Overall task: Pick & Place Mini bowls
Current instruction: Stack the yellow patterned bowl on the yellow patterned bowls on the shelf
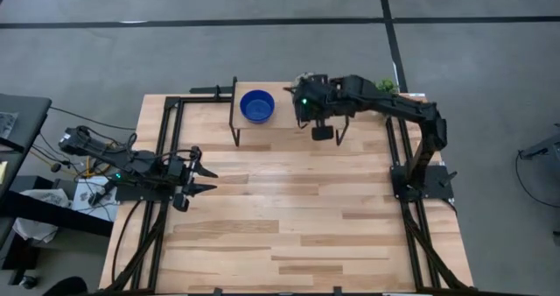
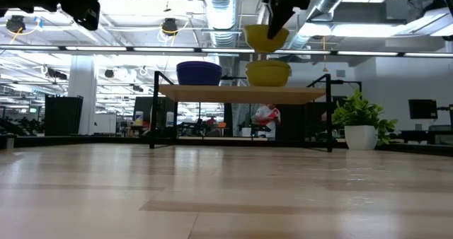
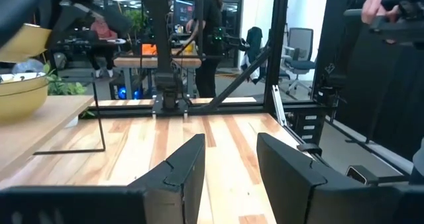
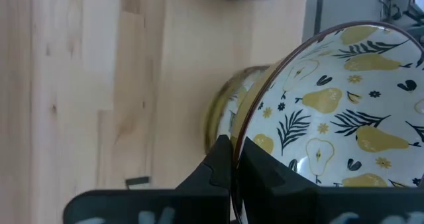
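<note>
The right hand (image 4: 232,161) pinches the rim of a patterned bowl (image 4: 331,111), its two dark fingers pressed tight on the thin wall. The bowl hangs slightly tilted, its mouth turned roughly up, just above a second yellow bowl (image 2: 268,73) that sits upright on the raised wooden shelf (image 2: 241,92). Inside, the held bowl is glossy white with yellow pears and dark leaves; its outside is plain yellow. In the right wrist view its far edge is cut off and the bowl beneath shows only as a blurred sliver.

A solid blue bowl (image 1: 257,106) stands mouth-up on the same shelf, near the shelf's left end. From overhead, the right arm hides both yellow bowls.

The left hand (image 1: 199,177) hovers over the pale plank counter (image 1: 289,226) by its left edge, fingers spread and holding nothing.

A potted green plant (image 2: 362,122) stands behind the shelf's right leg.
</note>
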### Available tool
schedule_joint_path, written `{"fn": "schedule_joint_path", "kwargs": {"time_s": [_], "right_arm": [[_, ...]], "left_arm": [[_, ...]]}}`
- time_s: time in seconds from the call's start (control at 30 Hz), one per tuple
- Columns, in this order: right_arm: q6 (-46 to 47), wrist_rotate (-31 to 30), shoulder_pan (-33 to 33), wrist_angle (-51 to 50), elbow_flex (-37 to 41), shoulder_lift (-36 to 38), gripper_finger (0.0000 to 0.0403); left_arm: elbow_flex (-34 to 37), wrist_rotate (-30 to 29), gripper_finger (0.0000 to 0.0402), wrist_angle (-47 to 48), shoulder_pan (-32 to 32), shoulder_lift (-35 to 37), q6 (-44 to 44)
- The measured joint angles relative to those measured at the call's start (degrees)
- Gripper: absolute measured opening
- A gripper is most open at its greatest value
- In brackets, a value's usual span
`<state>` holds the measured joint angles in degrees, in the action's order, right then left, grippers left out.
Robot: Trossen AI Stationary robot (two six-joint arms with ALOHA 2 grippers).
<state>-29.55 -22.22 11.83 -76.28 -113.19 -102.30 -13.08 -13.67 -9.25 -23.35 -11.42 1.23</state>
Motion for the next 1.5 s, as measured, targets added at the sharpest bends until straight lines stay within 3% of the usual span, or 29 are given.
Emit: {"fn": "schedule_joint_path", "kwargs": {"time_s": [0.7, 1.5], "right_arm": [[-5.5, 15.2, 11.0, 0.9, 0.0, -0.1, 0.0000], [-6.4, 14.4, 9.6, -1.3, 0.0, -4.0, 0.0000]], "left_arm": [[0.0, 0.0, 0.0136, -2.4, 0.0, -0.2, 0.4], [0.0, 0.0, 0.0136, -2.8, 0.0, -0.2, 0.3]]}}
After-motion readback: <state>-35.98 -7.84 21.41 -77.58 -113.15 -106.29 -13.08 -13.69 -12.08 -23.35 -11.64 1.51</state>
